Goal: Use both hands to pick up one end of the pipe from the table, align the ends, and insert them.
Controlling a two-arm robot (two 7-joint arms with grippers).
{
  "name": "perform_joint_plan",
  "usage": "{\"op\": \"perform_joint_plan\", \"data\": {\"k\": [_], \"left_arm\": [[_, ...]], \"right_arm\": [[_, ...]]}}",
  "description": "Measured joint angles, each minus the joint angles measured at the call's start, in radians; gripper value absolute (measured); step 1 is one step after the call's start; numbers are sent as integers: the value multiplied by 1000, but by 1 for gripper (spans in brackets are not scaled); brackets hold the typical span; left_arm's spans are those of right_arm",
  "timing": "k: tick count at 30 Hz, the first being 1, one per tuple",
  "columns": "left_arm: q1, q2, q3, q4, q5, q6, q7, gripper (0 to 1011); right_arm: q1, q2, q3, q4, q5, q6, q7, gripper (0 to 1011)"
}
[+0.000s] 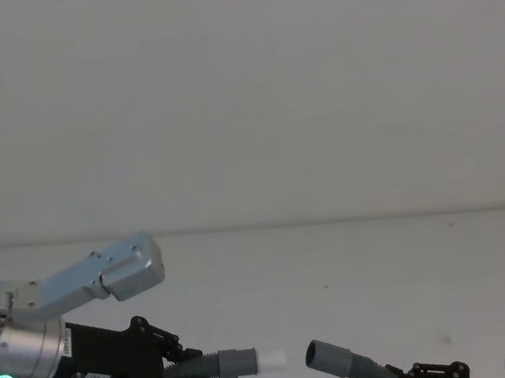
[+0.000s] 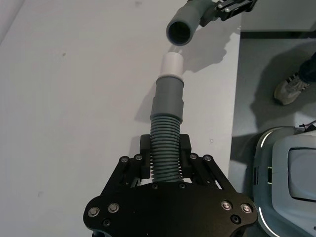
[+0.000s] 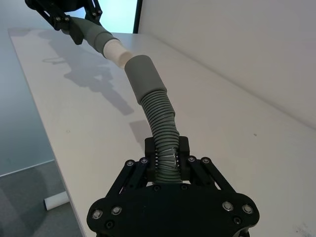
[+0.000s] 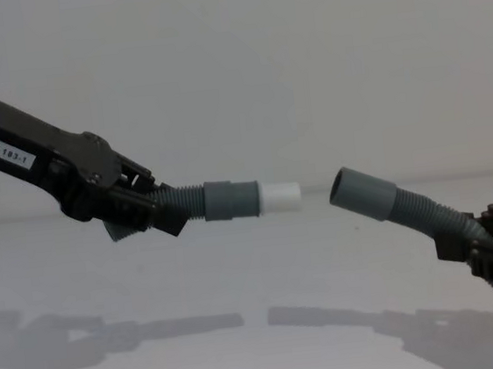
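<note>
In the chest view the left gripper (image 4: 163, 213), reaching in from the left edge, has its jaws closed on the ribbed part of the left hose piece (image 4: 230, 199), whose white tip (image 4: 281, 198) points right at mid-frame. The right gripper (image 4: 473, 244), at the lower right, is clamped on the ribbed part of the right hose piece (image 4: 426, 212). Its open socket (image 4: 358, 192) faces left, near the tip but apart from it. Both pieces hang above the table (image 4: 238, 273), so pick-up looks done and aligning is in hand. The socket tilts upward; next it likely needs levelling onto the tip's line, then a straight push together
</note>
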Motion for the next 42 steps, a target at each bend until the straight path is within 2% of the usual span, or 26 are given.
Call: {"op": "perform_joint_plan", "data": {"k": [15,42], "left_arm": [[-55,-17,36,28,1,-38,-62,299],[-145,-35,96,79,27,-43,-114,299]], "right_arm": [[1,-1,-1,1,1,-2,-1,233],[1,-1,-1,2,1,-3,-1,233]]}}
